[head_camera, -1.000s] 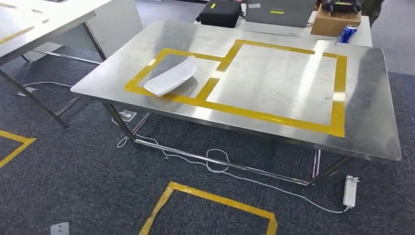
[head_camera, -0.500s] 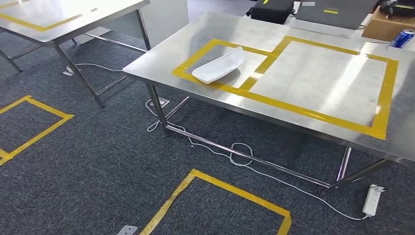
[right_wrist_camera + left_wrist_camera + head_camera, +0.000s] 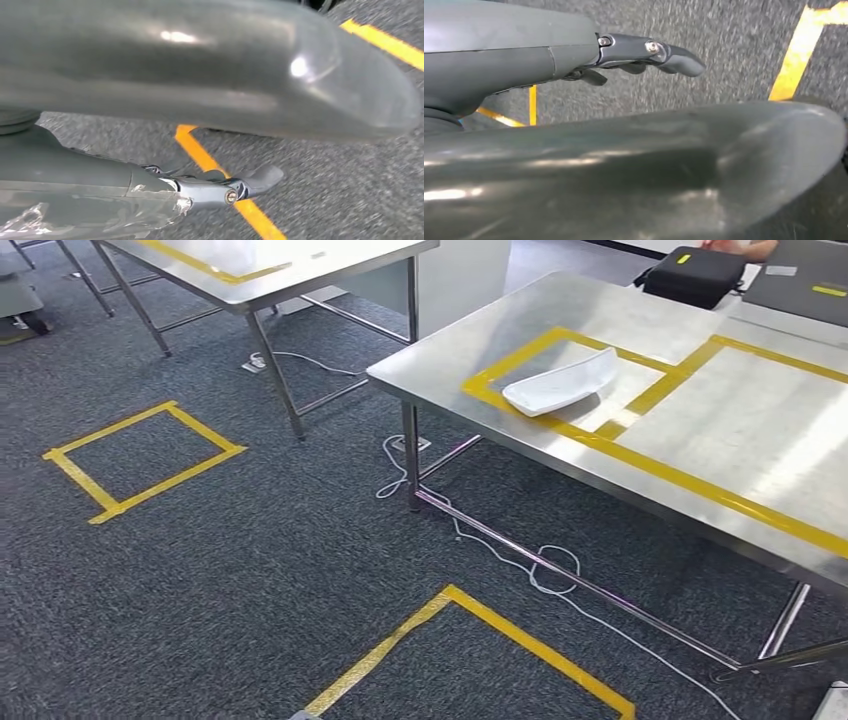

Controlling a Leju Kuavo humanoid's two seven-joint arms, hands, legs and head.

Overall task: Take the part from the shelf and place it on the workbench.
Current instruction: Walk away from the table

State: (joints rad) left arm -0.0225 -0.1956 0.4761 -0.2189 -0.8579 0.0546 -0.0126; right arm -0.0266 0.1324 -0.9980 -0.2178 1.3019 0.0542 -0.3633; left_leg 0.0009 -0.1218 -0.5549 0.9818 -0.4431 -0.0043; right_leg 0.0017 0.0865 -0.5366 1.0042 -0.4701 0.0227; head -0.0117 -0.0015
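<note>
Head: white part [image 3: 560, 385] lies on the workbench [image 3: 470, 340], right, inside yellow tape; second table [image 3: 300, 270] far left.
Left wrist: left hand [image 3: 644, 52] fingers apart, holding nothing; carpet below.
Right wrist: right hand [image 3: 225, 187] likewise bare.
Risk: cable [image 3: 540, 565] near the table legs could snag a foot, I judge.
Writing: none readable.

Hung low over dark carpet, both arms. Grey smooth-cover left hand [image 3: 634, 52] held nothing, dark fingers [image 3: 674, 57] stretched forward and slightly curled at the tips, seen in the left wrist view. Grey right hand [image 3: 220, 187], cover patched with clear tape, likewise empty in the right wrist view, dark fingers [image 3: 262, 177] extended, not closed on anything.
</note>
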